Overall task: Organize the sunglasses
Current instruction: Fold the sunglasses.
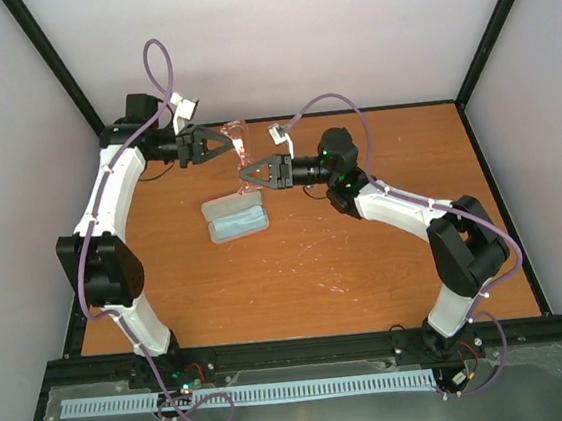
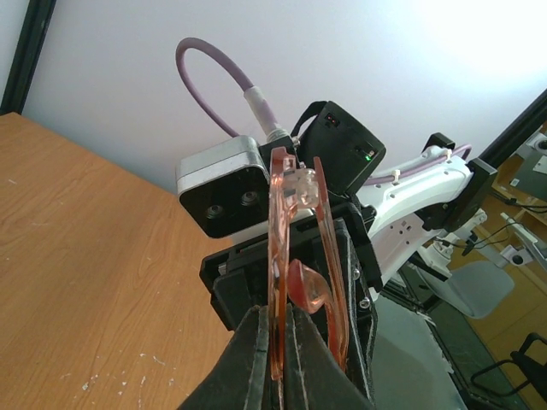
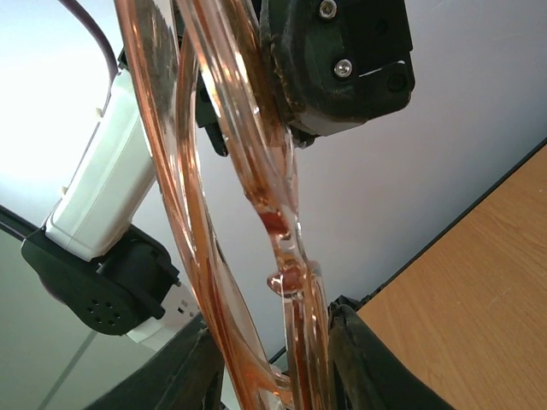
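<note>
The sunglasses (image 1: 241,142) are up in the air over the far side of the table (image 1: 366,252), well above the open pale grey case (image 1: 234,218) (pale blue lining showing). The left gripper (image 1: 226,142) has its jaws pinched tight on the frame. The right gripper (image 1: 244,174) has a finger on either side of the folded glasses, but I can't tell if it's actually squeezing.

Bright, even light fills the overhead view. Shadows on the table (image 1: 367,262) below the sunglasses (image 1: 241,142) are soft and faint. From the left wrist, white glare blooms on the wall up and right of the sunglasses, which look sharp. From the right wrist they loom close and slightly soft, with a blown-out patch to their left.
</note>
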`<state>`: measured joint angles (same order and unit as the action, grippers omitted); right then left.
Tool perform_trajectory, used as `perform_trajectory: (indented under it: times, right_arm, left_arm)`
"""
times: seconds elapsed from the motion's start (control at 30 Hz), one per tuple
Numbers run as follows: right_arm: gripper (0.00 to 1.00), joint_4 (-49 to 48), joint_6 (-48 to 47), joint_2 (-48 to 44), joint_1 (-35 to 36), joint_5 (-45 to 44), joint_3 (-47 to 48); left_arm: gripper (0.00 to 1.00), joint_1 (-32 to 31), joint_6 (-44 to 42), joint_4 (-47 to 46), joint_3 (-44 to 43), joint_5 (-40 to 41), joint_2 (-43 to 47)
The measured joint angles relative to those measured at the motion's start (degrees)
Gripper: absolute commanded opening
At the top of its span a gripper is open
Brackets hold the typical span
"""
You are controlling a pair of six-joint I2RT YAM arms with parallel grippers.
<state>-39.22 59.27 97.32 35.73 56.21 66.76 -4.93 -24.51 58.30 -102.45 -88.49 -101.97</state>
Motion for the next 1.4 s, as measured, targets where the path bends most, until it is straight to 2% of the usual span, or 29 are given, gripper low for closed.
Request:
perform_trajectory:
  times: [0.1,0.13,0.17,0.2,0.37,0.47,0.57,0.67,0.8,0.97,1.2,1.33,1.4]
  right_arm:
    - [0.31,0.5,-0.5,0.0,0.0,0.0,0.2]
    - [0.38,0.9,-0.8,0.0,0.0,0.0,0.3]
    - [0.58,1.0,-1.1,0.0,0.0,0.0,0.3]
    - [0.67,1.2,-1.3,0.0,0.0,0.0,0.3]
    - [0.8,2.3,-1.2,-0.2,0.0,-0.1,-0.1]
    - [0.8,2.4,-1.1,-1.7,-0.2,-0.3,-2.4]
    - [0.77,2.8,-1.2,-4.7,-0.7,-0.9,-6.1]
    - [0.66,3.9,-1.6,-7.3,-1.4,-1.6,-8.4]
    - [0.36,4.8,-2.3,-9.1,-2.3,-2.3,-8.9]
    - [0.34,5.9,-2.8,-8.8,-2.6,-2.6,-8.8]
    - [0.23,7.0,-3.3,-7.5,-2.6,-2.6,-7.3]
    - [0.16,7.5,-3.8,-7.1,-2.6,-2.6,-6.5]
    - [0.07,7.7,-4.0,-7.0,-2.6,-2.6,-6.2]
  left_arm:
    - [0.01,0.0,0.0,0.0,0.0,0.1,0.0]
    - [0.01,0.0,0.0,0.0,0.0,0.2,0.0]
    - [0.01,0.0,0.0,0.0,0.0,0.2,0.0]
    - [0.01,0.0,0.0,0.0,0.0,0.2,0.0]
    - [0.01,0.0,0.0,-0.1,0.0,0.2,0.0]
    - [0.01,0.0,0.1,-0.2,0.0,0.2,0.0]
    - [0.01,0.0,0.1,-0.3,0.0,0.2,0.0]
    - [0.01,0.0,0.2,-0.4,0.0,0.2,0.0]
    - [0.01,0.0,0.2,-0.5,0.0,0.2,0.0]
    - [0.01,0.0,0.5,-0.5,0.0,0.1,0.0]
    - [0.01,0.0,1.0,-1.0,0.0,0.1,0.0]
    - [0.01,0.0,1.1,-1.3,0.0,0.1,0.0]
    - [0.01,0.0,1.1,-1.4,0.0,0.2,0.0]
